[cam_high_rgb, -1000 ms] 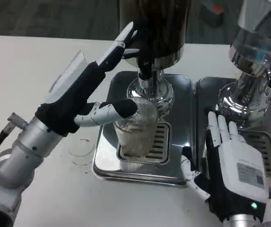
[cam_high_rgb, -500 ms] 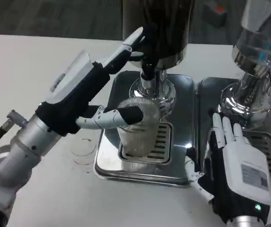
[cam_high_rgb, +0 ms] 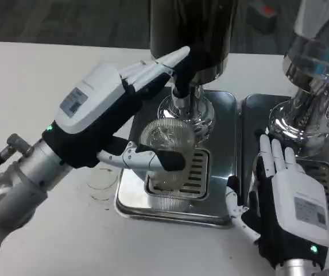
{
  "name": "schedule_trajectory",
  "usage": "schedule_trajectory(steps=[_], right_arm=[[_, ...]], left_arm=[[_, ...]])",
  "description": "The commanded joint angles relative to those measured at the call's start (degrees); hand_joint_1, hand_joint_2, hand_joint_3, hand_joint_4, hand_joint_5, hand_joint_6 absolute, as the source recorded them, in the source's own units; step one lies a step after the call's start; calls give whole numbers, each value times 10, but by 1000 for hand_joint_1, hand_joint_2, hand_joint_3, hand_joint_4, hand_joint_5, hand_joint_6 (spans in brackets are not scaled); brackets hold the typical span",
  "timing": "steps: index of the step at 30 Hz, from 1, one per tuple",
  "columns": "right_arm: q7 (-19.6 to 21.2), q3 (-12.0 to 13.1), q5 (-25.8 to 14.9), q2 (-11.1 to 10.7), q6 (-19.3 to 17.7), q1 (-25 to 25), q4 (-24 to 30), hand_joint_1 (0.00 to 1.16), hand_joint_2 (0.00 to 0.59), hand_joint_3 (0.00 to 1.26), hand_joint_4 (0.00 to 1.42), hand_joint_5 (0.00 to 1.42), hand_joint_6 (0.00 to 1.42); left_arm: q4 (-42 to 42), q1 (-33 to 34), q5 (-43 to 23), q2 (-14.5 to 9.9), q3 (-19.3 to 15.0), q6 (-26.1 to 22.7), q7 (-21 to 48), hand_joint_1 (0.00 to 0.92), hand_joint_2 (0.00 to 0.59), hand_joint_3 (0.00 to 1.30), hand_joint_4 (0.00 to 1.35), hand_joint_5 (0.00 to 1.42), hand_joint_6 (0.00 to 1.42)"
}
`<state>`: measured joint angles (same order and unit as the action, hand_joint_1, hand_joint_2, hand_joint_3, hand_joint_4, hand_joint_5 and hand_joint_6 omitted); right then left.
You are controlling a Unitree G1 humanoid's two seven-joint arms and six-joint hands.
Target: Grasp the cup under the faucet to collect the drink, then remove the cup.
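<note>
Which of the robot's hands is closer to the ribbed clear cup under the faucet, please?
Left. The left hand is at the cup, thumb across its front and fingers reaching behind it. The right hand hovers apart over the table's right side, beside the drip tray.

Your left hand (cam_high_rgb: 104,118) is open at the ribbed clear cup (cam_high_rgb: 167,150), thumb across its near side, fingers reaching behind toward the faucet (cam_high_rgb: 182,86) directly above. Your right hand (cam_high_rgb: 287,210) hovers, fingers apart, beside the drip tray (cam_high_rgb: 219,167) to the cup's right.
</note>
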<state>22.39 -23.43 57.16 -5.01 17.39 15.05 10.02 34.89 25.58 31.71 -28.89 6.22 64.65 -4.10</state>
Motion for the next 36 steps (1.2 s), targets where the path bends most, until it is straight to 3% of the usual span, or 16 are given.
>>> schedule_trajectory(steps=[1, 17, 22, 31, 36], right_arm=[[5, 2, -7, 0, -4, -4, -5, 318, 496, 0, 0, 0, 99], [0, 8, -28, 2, -7, -12, -7, 323, 492, 0, 0, 0, 98], [-6, 9, -44, -2, -17, -15, 2, 386, 429, 0, 0, 0, 98], [-87, 44, -180, 0, -63, -37, 24, 543, 307, 0, 0, 0, 83], [-123, 56, -224, -4, -76, -51, 23, 569, 294, 0, 0, 0, 74]], left_arm=[[-27, -11, 66, -10, 25, 5, -22, 0, 96, 81, 104, 338, 247], [-85, -18, 149, -44, 73, -40, -107, 0, 105, 96, 104, 327, 230], [-89, -18, 153, -51, 86, -49, -119, 0, 105, 102, 104, 327, 228], [-93, -17, 152, -58, 99, -57, -131, 0, 104, 107, 104, 327, 228], [-97, -18, 149, -59, 105, -62, -134, 0, 107, 112, 104, 327, 228]])
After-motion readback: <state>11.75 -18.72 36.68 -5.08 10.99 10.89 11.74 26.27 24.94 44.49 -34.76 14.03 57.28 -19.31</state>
